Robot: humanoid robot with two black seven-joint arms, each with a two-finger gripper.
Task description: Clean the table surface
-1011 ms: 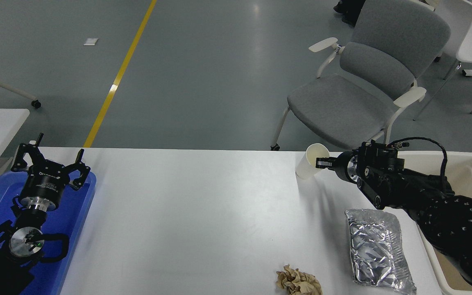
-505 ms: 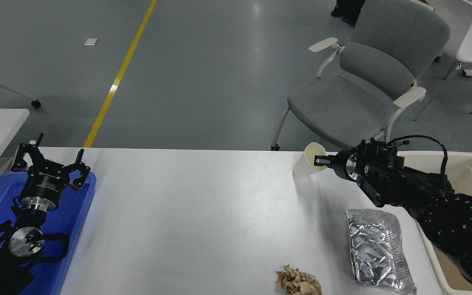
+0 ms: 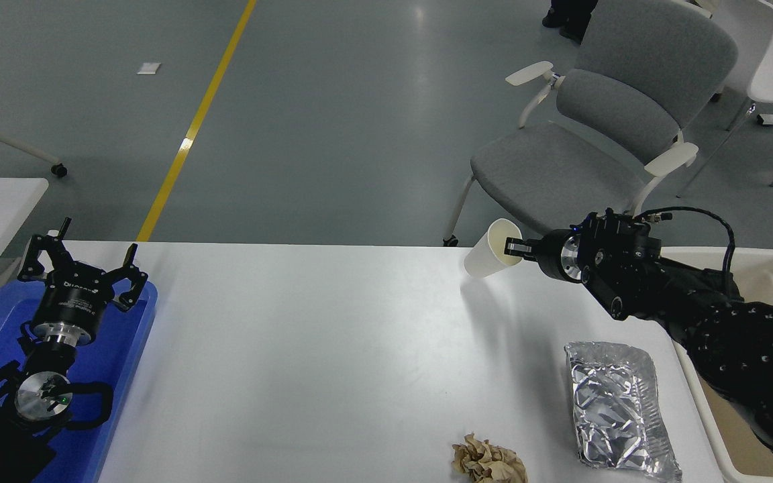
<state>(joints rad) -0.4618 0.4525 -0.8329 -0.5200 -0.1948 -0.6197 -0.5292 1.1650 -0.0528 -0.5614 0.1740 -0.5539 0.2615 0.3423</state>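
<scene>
Jaws of the right gripper [image 3: 515, 249] pinch the paper cup's [image 3: 490, 249] rim at upper right; foil tray [image 3: 618, 409] and crumpled paper [image 3: 489, 460] remain on the surface [image 3: 333, 355]; the left gripper [image 3: 82, 274], spread, rests lower left.

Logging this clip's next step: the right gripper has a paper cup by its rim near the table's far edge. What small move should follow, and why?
Probably swing the right gripper rightward toward the beige bin. It is shut on the paper cup, which hangs tilted, apparently clear of the table surface, so carrying it over the bin looks like the natural follow-up.
</scene>
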